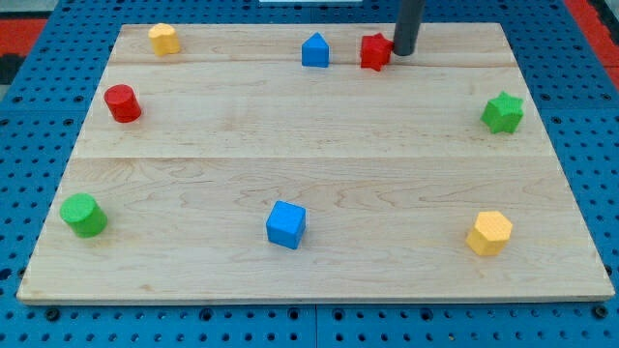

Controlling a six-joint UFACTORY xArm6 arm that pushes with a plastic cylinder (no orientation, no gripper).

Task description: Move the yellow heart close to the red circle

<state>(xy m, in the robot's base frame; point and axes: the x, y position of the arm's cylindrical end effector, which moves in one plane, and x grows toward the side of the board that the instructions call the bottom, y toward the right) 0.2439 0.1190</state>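
On the wooden board [319, 145] sit eight blocks: two yellow, two red, two blue and two green. One yellow block [163, 39], the heart-like one as far as its shape can be made out, lies near the board's top-left corner, close to the top edge. The other yellow block [489, 233], six-sided, lies near the bottom-right corner. The red circle [123, 103] stands near the left edge, below the yellow heart and a little to the view's left of it, with bare wood between the two. A red star-like block [375, 51] sits near the top edge, and a blue house-shaped block [314, 50] stands just to its left, apart from it. A blue cube [285, 224] lies low in the middle, a green cylinder [84, 215] near the bottom-left corner, and a green star [502, 113] near the right edge. The whole middle of the board is open wood, and the blocks ring it. Which way the yellow heart points, and its long axis, I cannot tell at this size. My tip [402, 55] is a bare rod that grips nothing; it rests at the right side of the red star-like block, touching or nearly so, well apart from the yellow heart.
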